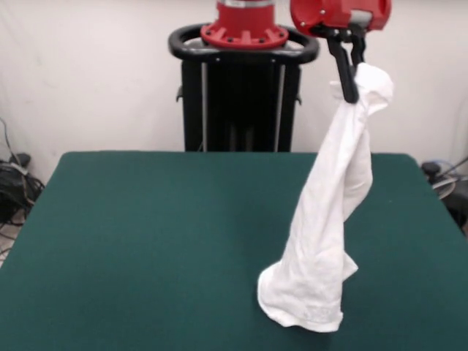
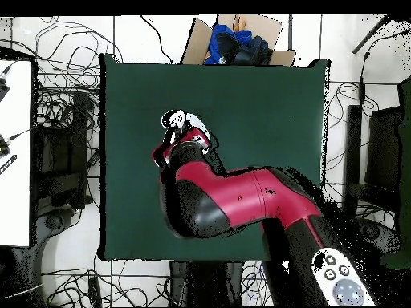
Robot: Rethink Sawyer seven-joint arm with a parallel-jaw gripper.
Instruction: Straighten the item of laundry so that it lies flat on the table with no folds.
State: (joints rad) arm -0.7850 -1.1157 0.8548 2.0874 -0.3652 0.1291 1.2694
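Laundry item hangs bunched from jaws pinching its top; lower end rests on table

One camera sits raised across the table and looks down over it toward the robot's stand and the white wall behind it. It is close, so the table fills the bottom half. The other camera hangs high up and looks straight down (it sees the whole table, the floor and cables around it). Both views share the green table top and the red arm.
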